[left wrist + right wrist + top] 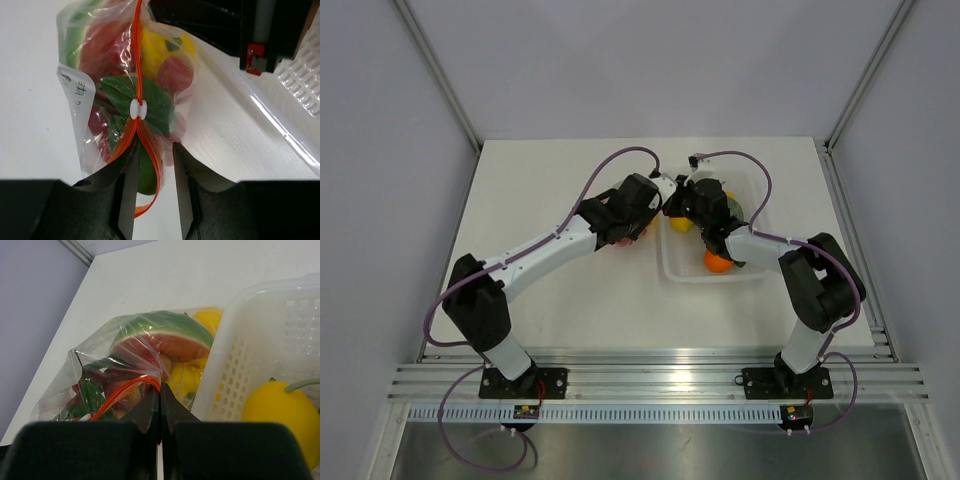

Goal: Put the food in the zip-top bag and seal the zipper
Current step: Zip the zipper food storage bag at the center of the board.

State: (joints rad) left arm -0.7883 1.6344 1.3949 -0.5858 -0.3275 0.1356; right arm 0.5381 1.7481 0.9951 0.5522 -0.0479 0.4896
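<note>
At mid-worktop (570, 300), just left of one white tray (672, 265), the two arms fold inward and their wrists nearly meet over one clear bag (92, 135). Left gripper (154, 147): jaws spread, with the unjoined end of the red-orange zipper (136, 60) lying between them. One white slider (138, 109) sits partway along; the strip is joined beyond it and splits into two tracks on the near side. Right gripper (160, 390): jaws pressed together, pinching the bag's film where the zipper ends. The bag lies against the tray's outer wall and bulges with food (175, 72): one watermelon slice (160, 337), yellow pieces, red berries, green leaves; an exact count is not readable through the film. Tray holds one orange (718, 262), yellow pieces and green produce.
</note>
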